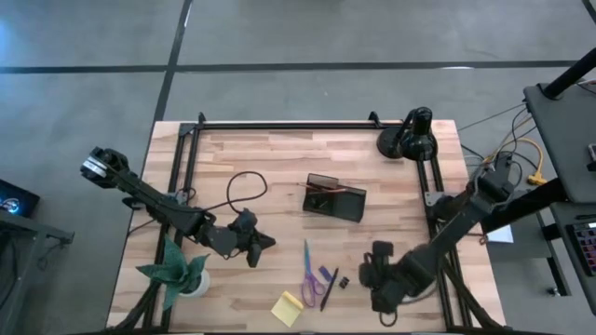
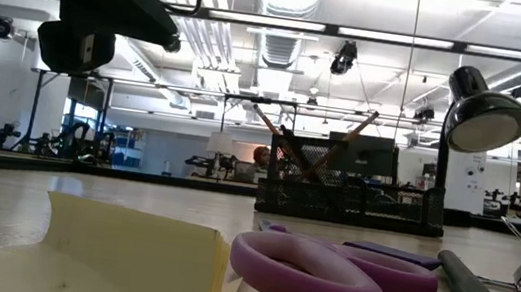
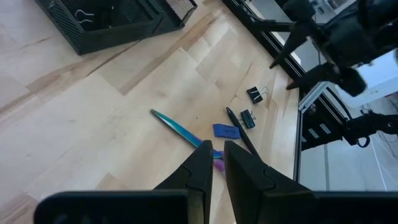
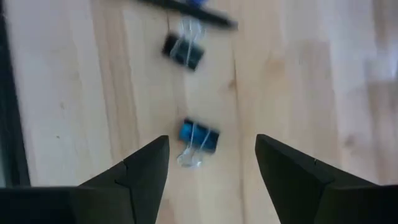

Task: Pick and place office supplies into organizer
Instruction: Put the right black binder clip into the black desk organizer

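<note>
Pale wood-plank table (image 1: 279, 158) with a black metal frame along its edges, grey concrete floor around it. The mesh organizer (image 1: 333, 197) sits mid-table with pencils (image 2: 287, 134) leaning inside. Near the front edge lie purple scissors (image 1: 310, 272), a black pen (image 1: 329, 287), a yellow sticky pad (image 1: 287, 308) and two black binder clips (image 4: 199, 137). The right gripper (image 4: 211, 155) hangs just over one clip, jaws wide. The left gripper (image 3: 216, 160) waits left of the scissors, jaws narrow, holding nothing. Black desk lamp (image 1: 408, 138) at the far right corner, green paper plant (image 1: 177, 270) front left. Behind: open workshop, ceiling lights, ducts.
</note>
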You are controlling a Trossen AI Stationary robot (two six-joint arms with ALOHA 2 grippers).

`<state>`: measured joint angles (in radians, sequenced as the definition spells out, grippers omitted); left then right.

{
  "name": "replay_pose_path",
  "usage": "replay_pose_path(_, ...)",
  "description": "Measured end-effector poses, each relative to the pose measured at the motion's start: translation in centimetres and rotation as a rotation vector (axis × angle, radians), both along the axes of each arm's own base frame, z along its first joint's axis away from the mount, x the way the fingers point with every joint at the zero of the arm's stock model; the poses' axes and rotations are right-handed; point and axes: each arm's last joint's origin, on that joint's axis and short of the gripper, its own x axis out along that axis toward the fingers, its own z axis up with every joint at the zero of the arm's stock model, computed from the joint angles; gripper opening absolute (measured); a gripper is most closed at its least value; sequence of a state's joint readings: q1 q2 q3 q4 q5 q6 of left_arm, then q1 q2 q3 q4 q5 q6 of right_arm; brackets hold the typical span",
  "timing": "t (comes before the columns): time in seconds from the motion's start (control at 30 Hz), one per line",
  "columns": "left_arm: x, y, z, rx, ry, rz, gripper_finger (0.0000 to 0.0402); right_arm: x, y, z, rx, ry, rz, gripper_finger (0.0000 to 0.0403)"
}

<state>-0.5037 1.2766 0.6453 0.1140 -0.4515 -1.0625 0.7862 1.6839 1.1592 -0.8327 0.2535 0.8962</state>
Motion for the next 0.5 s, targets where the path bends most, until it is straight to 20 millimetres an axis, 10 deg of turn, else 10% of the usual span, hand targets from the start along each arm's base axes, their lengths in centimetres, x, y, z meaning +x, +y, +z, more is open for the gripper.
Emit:
replay_pose_path(0.27, 0.1, -0.1, 0.2, -0.014, -0.004, -0.019, 0.0025, -0.8, 1.5, -1.9, 0.056, 0.071, -0.178, 0.0231)
replay_pose_path(0.5, 0.1, -0.1, 0.2, -0.013, -0.004, -0.023, 0.0025, -2.7, 3.2, -2.8, -0.089, 0.091, 0.239, 0.023)
